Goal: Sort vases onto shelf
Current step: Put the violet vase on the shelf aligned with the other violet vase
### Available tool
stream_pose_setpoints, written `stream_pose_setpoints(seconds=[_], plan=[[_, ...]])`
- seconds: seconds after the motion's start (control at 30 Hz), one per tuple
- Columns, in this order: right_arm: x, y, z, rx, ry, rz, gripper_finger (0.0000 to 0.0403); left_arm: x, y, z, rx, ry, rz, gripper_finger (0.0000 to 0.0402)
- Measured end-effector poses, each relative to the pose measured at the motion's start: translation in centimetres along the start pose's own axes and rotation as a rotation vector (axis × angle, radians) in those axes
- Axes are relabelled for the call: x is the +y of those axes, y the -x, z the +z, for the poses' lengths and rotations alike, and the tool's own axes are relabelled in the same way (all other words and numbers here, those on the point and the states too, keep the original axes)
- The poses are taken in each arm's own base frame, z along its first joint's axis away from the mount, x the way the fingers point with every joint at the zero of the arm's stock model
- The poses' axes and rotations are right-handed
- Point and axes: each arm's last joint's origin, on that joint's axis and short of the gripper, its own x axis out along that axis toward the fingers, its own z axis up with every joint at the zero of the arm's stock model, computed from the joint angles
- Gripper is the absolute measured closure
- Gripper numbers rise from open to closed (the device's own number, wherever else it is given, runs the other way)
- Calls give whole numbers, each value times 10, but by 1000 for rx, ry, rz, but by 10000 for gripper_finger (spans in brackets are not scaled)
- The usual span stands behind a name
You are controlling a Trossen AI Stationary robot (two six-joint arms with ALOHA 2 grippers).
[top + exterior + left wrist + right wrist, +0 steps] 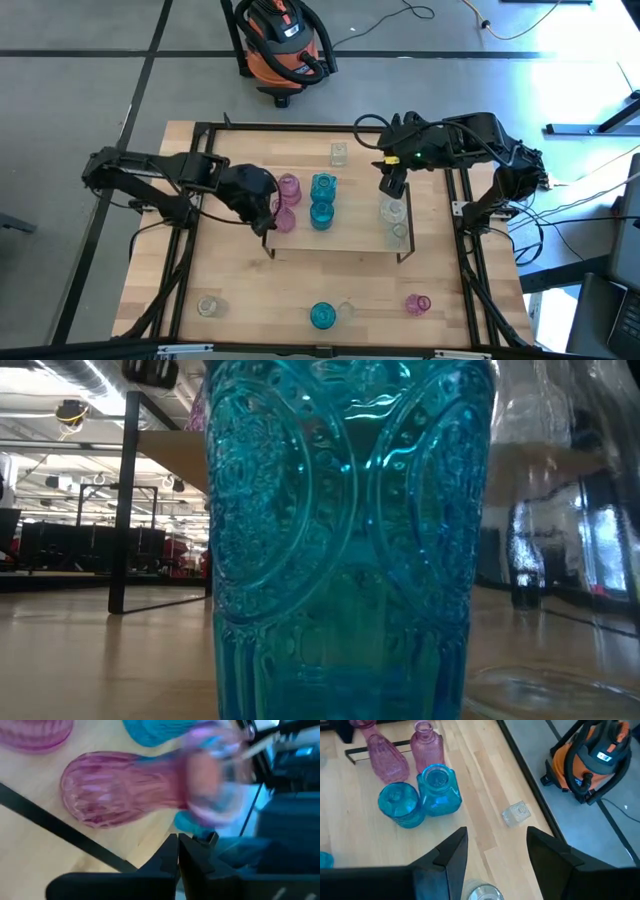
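1. Vases stand on the shelf (340, 240): two pink vases (288, 186) at its left end, two blue vases (322, 187) beside them, clear vases (392, 211) at its right end.
2. Left gripper (268, 212), fingers pressed together and empty, sits at the shelf's left end.
3. Right gripper (392, 186) hangs parted over the clear vases.

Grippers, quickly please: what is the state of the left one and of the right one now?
Left gripper: closed, holding nothing, beside a pink vase on the shelf.
Right gripper: open, holding nothing, above a clear vase.
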Motion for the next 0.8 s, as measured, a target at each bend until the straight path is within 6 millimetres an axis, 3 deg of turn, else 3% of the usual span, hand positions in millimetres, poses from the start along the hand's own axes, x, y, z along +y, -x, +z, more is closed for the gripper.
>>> stream_pose_setpoints(seconds=[0.2,0.8], plan=[[1,0,0,3,20,23,217,18,-17,-7,-59,93,-6,400],[1,0,0,4,73,28,217,24,-12,8,-173,83,-4,401]])
